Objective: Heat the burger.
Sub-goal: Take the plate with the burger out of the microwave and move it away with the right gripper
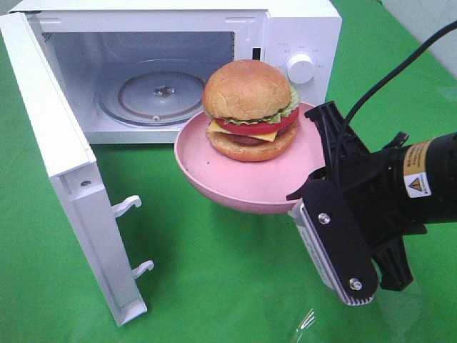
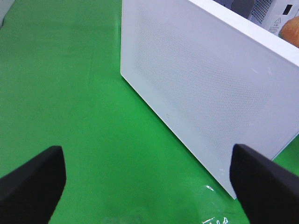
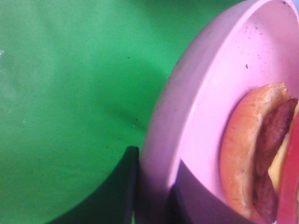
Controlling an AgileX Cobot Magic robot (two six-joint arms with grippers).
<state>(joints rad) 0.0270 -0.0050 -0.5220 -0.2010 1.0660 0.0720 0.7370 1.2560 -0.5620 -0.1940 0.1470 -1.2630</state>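
Note:
The burger (image 1: 250,107) has a golden bun, lettuce, tomato, cheese and a dark patty. It sits on a round pink plate (image 1: 235,189) that hangs in the air just in front of the open microwave (image 1: 300,28). My right gripper (image 1: 308,191) is shut on the plate's right rim. In the right wrist view the gripper (image 3: 156,198) has one dark finger on each side of the plate's rim (image 3: 187,93), with the burger (image 3: 257,158) just beyond. My left gripper (image 2: 148,186) is open and empty above the green cloth, facing the outer side of the microwave door (image 2: 201,84).
The microwave door (image 1: 64,164) stands swung out to the left, its latch hooks (image 1: 128,206) pointing right. A glass turntable (image 1: 161,93) lies inside the cavity. The control knob (image 1: 300,66) is on the right panel. Green cloth (image 1: 214,286) covers the table.

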